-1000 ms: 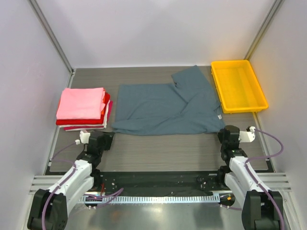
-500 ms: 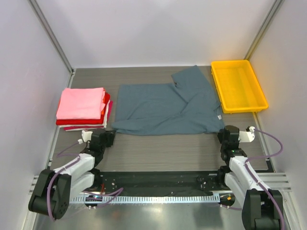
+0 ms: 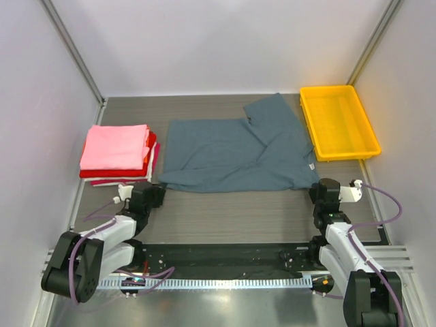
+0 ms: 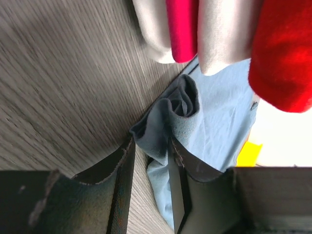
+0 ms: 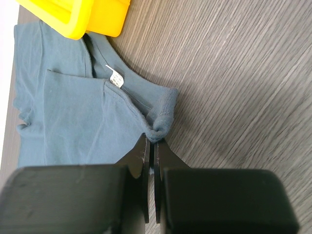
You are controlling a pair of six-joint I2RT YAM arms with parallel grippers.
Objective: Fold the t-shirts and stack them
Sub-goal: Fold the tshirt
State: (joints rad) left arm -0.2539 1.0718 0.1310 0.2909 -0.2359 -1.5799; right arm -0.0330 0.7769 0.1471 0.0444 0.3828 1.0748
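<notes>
The slate blue-grey t-shirt [image 3: 231,153] lies spread flat mid-table, one sleeve folded over at the back right. My left gripper [image 3: 153,195] is at its near left corner. In the left wrist view the jaws [image 4: 151,144] stand open with the bunched corner [image 4: 180,112] partly between them. My right gripper [image 3: 319,189] is at the near right corner, and in the right wrist view it [image 5: 152,141] is shut on the bunched hem [image 5: 163,122]. The folded stack, pink [image 3: 114,146] over red and white, sits at the left.
The yellow plastic tray [image 3: 344,155] stands at the back right, touching the shirt's right edge; its corner also shows in the right wrist view [image 5: 97,12]. The folded stack's edges [image 4: 287,48] hang close above my left gripper. Grey walls enclose the table.
My left gripper has moved forward and to the right, up to the shirt's near left corner. The right arm and the shirt have not moved.
</notes>
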